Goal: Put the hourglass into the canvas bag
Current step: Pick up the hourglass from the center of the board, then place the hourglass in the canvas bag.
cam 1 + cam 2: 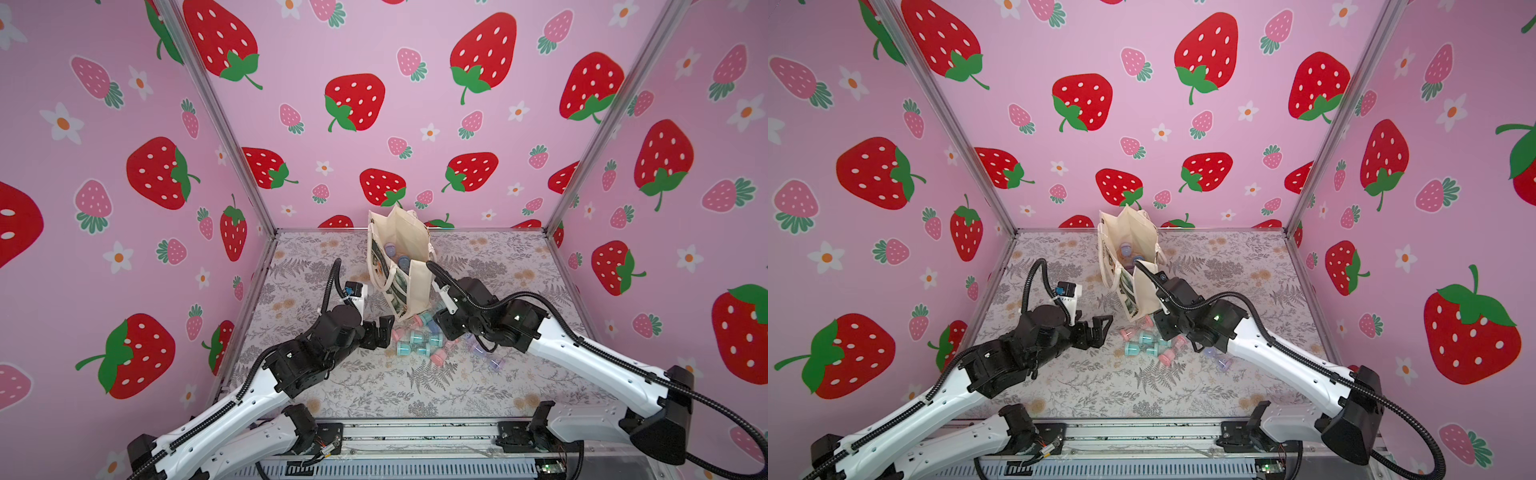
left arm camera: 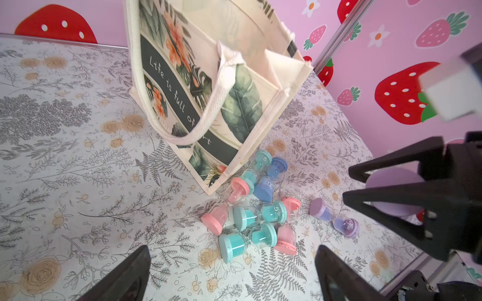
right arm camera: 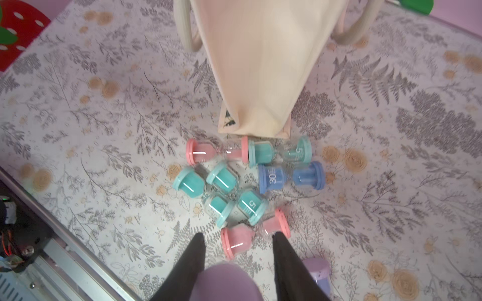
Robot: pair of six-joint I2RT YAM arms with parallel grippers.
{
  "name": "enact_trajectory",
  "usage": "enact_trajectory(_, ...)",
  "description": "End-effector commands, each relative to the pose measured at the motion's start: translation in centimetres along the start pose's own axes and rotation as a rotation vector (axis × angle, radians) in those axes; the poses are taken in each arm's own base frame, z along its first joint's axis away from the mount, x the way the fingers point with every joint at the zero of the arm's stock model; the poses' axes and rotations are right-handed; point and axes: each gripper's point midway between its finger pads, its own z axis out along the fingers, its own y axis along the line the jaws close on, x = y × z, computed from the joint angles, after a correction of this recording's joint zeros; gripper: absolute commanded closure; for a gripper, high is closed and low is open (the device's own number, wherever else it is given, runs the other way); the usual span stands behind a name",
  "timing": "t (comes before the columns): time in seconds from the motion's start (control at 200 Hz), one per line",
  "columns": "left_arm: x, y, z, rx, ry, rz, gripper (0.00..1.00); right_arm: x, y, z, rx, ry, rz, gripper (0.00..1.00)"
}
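1. The right gripper [image 3: 238, 239] hangs high over the near edge of the pile. Its jaws are closed on a purple hourglass [image 3: 227, 281], gripped around the body. The grasp looks done, so the step in hand is judged to be the carry to the bag.
2. Raise it straight up first. A pink hourglass [image 3: 254, 238] lies well below the fingertips, and even a sideways start would likely clear it.
3. The left gripper [image 1: 382, 332] hovers spread fully wide and empty on the other side of the pile. It is best kept out of the lifting path.
4. The pile of hourglasses [image 2: 250, 216] lies on the surface [image 1: 374, 386], pressed against the bag's near bottom corner. A loose purple hourglass [image 2: 335, 217] lies a little apart. Leave all of them alone.
5. The canvas bag [image 1: 415, 286] stands just behind the pile with its mouth up and open. Its cloth walls are soft, so the held hourglass should be well above the rim before it crosses.
6. A handle [image 2: 216, 104] droops down the printed front. Approach over the plain end panel to avoid snagging it.
7. Some hourglasses inside the bag [image 1: 390, 250] are visible in both top views. Lower the gripper into the mouth and open it there rather than dropping from high up.
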Motion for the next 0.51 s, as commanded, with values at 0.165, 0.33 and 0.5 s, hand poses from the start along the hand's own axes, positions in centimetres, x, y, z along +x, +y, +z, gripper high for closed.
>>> enact_trajectory(0.165,-4.6,0.7,-0.5,-0.046,-0.052,0.024,0.01,-10.8,-0.8,-0.9,0.001,-0.214,-0.028,0.57)
enact_trajectory(0.33,-6.1,1.5,0.3,-0.05,-0.06,-0.012,0.01,-15.8,-1.6,-0.1,0.026,-0.291,-0.029,0.58)
enact_trajectory(0.5,-7.1,2.5,1.3,-0.058,-0.061,-0.056,0.01,-19.6,-2.5,1.2,0.029,-0.351,-0.014,0.58)
